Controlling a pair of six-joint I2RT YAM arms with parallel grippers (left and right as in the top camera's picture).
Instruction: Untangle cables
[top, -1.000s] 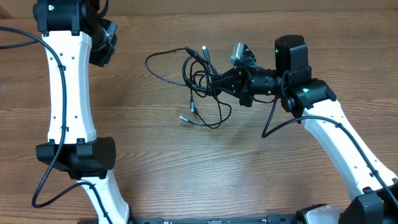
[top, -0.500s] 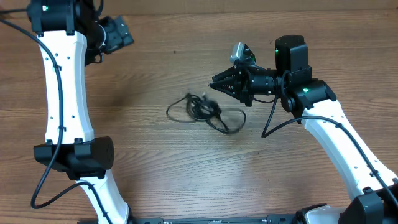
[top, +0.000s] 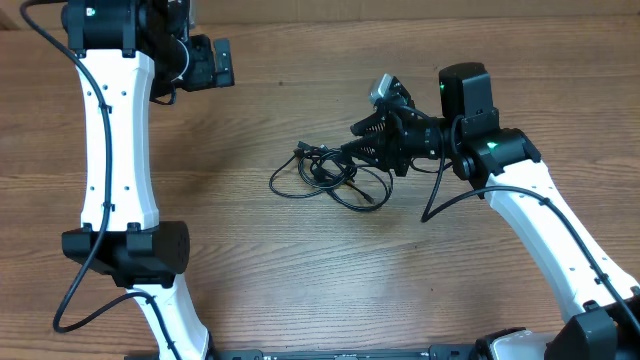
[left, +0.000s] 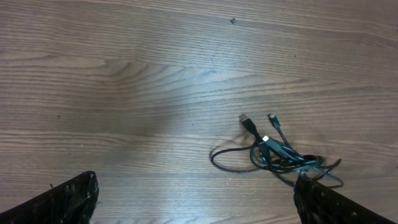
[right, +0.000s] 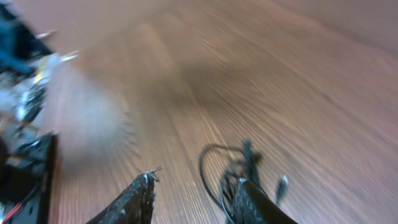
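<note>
The cables (top: 325, 175) lie in one loose black tangle on the wooden table, with small plug ends sticking out at the upper left of the bunch. My right gripper (top: 352, 140) hovers just up and to the right of the tangle, its jaws apart and nothing between them. The right wrist view is blurred; the cables (right: 231, 169) sit past the right finger (right: 252, 202), and the gripper (right: 193, 199) is open. My left gripper (top: 228, 62) is far off at the upper left, wide open and empty. Its wrist view shows the cables (left: 273, 152) ahead and right of the gripper (left: 199, 208).
The white left arm (top: 115, 150) runs down the left side, and the white right arm (top: 550, 230) crosses the lower right. Thicker black arm wires (top: 450, 195) hang beside the right arm. The tabletop (top: 300, 280) is bare wood.
The right gripper has let go of the cables, which dropped into a tighter bunch lower on the table. Both grippers opened, and the left one swung to the right.
</note>
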